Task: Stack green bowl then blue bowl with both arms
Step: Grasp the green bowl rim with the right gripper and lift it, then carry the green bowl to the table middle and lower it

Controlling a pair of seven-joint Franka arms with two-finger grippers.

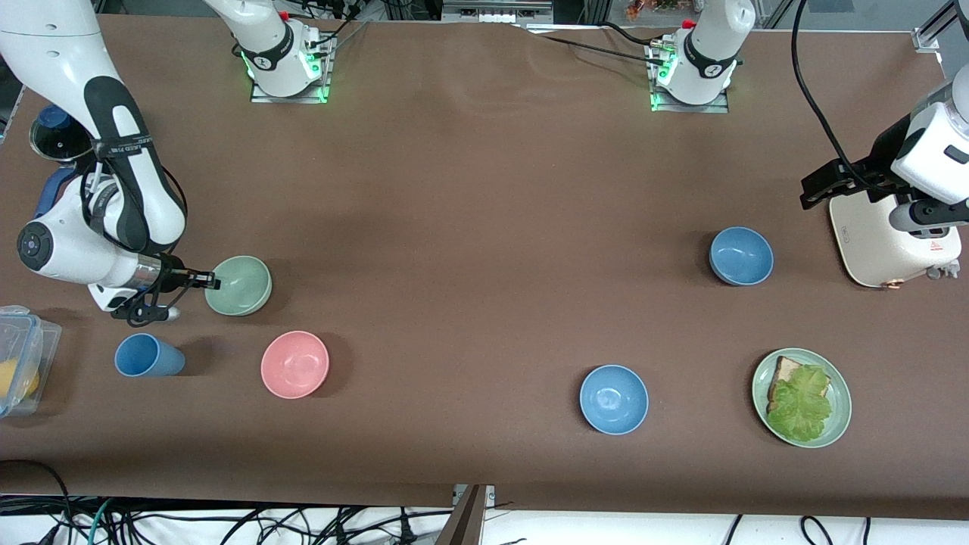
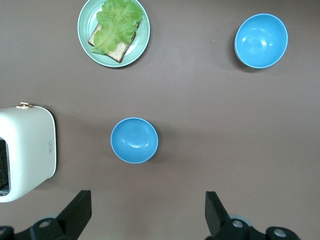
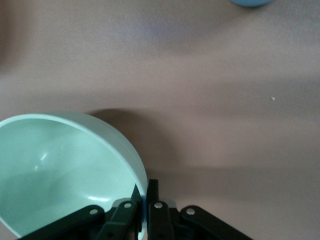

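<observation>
The pale mint-green bowl [image 1: 241, 285] is at the right arm's end of the table, tilted. My right gripper [image 1: 214, 282] is shut on its rim, one finger inside and one outside; the right wrist view shows the bowl [image 3: 60, 165] and the gripper [image 3: 145, 192]. I cannot tell whether the bowl touches the table. The muted blue bowl [image 1: 741, 256] sits upright beside the toaster at the left arm's end, and shows in the left wrist view [image 2: 134, 140]. My left gripper [image 1: 810, 197] is open and empty, high over the table between that bowl and the toaster; it also shows in the left wrist view [image 2: 148, 215].
A brighter blue bowl [image 1: 613, 399] and a green plate [image 1: 839, 401] with a lettuce sandwich lie nearer the front camera. A white toaster [image 1: 886, 238] stands under the left arm. A pink bowl [image 1: 294, 364], a blue cup [image 1: 148, 356] and a plastic box [image 1: 19, 359] lie near the green bowl.
</observation>
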